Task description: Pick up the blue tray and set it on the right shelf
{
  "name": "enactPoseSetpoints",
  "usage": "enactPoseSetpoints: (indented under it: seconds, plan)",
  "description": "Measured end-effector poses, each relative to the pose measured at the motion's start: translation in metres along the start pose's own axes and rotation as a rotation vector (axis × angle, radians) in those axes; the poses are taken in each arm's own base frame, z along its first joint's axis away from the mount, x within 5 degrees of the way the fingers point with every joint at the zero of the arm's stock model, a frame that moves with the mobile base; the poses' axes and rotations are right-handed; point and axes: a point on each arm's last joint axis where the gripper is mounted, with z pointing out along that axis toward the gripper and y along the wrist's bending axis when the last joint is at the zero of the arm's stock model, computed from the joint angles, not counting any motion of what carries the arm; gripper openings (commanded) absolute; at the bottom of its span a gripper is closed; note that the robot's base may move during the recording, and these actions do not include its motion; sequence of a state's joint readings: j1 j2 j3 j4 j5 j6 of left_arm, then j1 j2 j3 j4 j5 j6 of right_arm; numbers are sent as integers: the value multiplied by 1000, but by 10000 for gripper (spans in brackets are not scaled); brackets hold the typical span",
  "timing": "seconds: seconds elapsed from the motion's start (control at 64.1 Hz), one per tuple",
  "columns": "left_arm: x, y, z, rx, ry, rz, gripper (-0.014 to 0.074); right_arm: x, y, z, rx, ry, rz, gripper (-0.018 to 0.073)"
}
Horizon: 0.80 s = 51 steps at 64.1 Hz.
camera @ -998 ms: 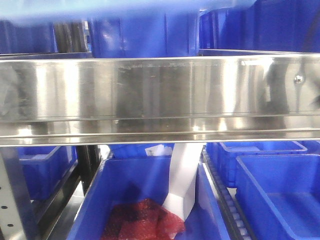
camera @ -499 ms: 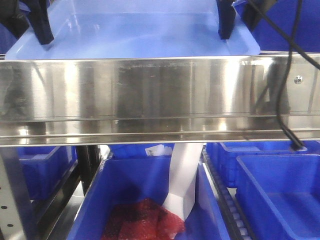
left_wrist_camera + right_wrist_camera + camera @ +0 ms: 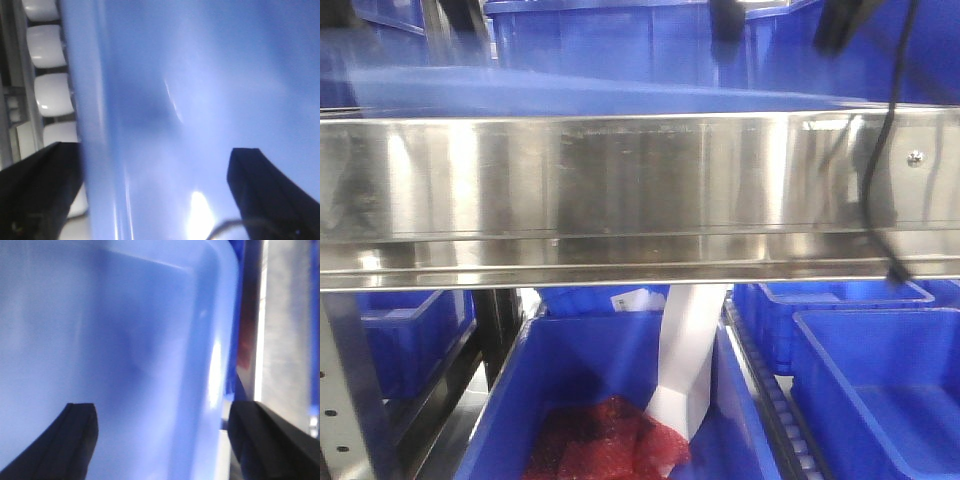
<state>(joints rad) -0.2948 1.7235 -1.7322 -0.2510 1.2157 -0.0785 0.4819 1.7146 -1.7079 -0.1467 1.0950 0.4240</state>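
Steel fills the front view: the right shelf's (image 3: 640,190) broad shiny rail runs across the frame, a small screw (image 3: 916,157) near its right end. Just above the rail's top edge the blue tray (image 3: 570,92) shows as a blurred, low band on the shelf, with dark blue bins (image 3: 610,40) behind it. In the left wrist view the left gripper (image 3: 150,195) straddles the tray's left rim, 1 black finger outside over white rollers (image 3: 50,95), the other over the tray floor; the jaws stand wide apart. The right gripper (image 3: 165,440) likewise straddles the tray's right rim near a rounded corner, jaws spread; contact cannot be told. Below the shelf, a deep blue bin (image 3: 610,400) holds red mesh (image 3: 610,440).
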Motion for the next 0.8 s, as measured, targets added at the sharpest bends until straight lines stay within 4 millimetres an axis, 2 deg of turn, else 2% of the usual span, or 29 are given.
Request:
enactPoseSetpoints:
  seconds: [0.14, 0.265, 0.374, 0.452, 0.577, 0.608, 0.795]
  plan:
    - [10, -9, -43, 16, -92, 24, 379, 0, -6, -41, -33, -84, 13, 622]
    - [29, -11, -78, -6, -156, 49, 378, 12, -9, -75, -62, -144, 1, 582]
    - [56, -11, -102, -14, -204, 60, 378, 31, -7, -97, -101, -177, -27, 440]
    - [83, -10, -120, -10, -268, 66, 366, 51, -6, -106, -130, -193, -61, 285]
    - [129, -7, -141, 4, -378, 74, 253, 83, -11, -114, -169, -218, -99, 79]
    - [142, -5, -145, 7, -402, 76, 212, 89, -13, -116, -177, -227, -104, 52]
    - [209, 6, -149, 22, -540, 85, -49, 136, -38, -125, -219, -321, -116, 56]
